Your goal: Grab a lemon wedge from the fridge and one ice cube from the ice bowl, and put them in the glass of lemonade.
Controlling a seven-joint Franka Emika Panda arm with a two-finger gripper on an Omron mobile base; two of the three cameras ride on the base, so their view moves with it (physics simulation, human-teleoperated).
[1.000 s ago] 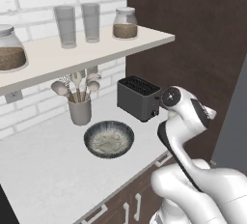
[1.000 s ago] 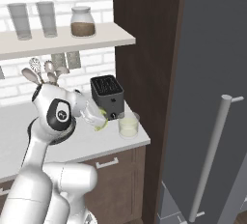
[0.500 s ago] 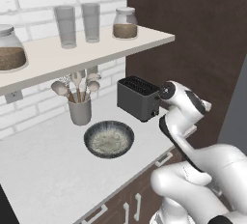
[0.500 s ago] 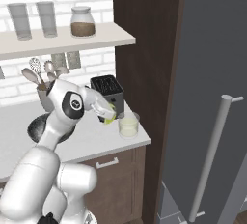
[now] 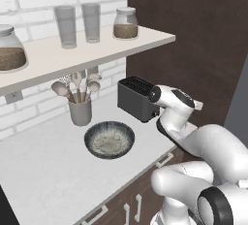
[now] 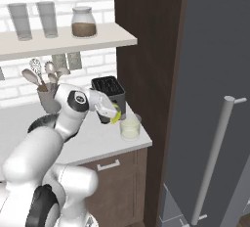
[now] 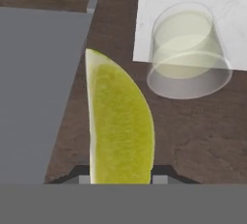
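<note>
Between gripper tips (pinched): lemon wedge

No text, label, brand, number or sign can be read anywhere in these pictures. The jars on the shelf, the toaster on the bench and the fridge door all have plain, unmarked surfaces. The glass of lemonade carries no print either.
</note>
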